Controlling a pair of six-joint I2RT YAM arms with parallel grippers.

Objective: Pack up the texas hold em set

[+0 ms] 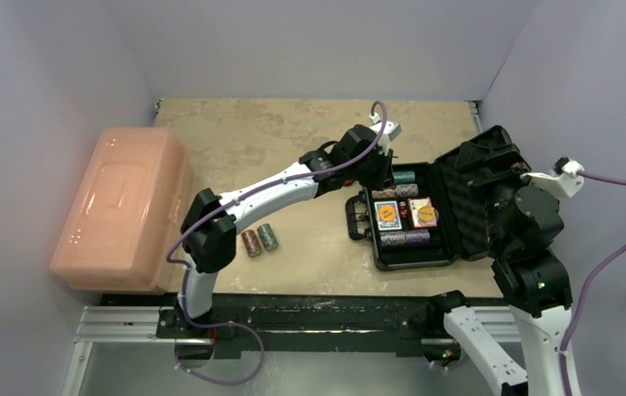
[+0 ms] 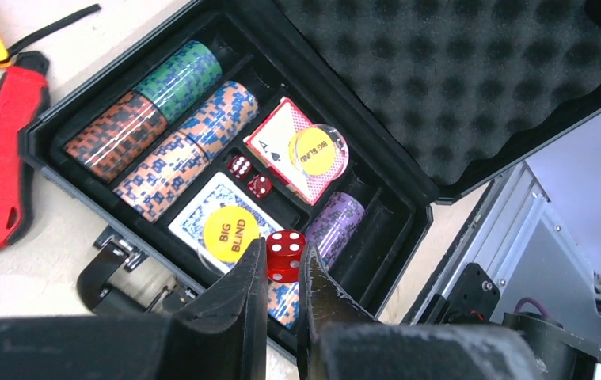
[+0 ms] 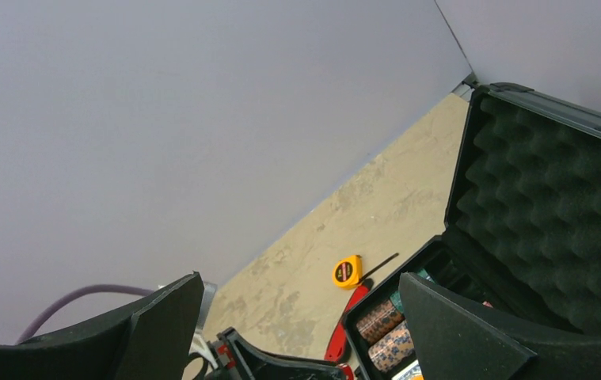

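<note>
My left gripper [image 2: 283, 261] is clamped on a red die [image 2: 285, 249] over the 11 o'clock corner of the open black case [image 2: 43, 142], and its fingertips hide the tray beneath. Two more dice [image 2: 249, 176] sit between the card decks [image 2: 202, 210]. Seen from above, two chip rolls [image 1: 250, 242] lie on the table [image 1: 293, 132] at 9 o'clock of the case, well apart from it. My right gripper [image 3: 301, 293] is spread wide and holds nothing. In its view the foam lid [image 3: 550, 206] is cut off at 3 o'clock.
</note>
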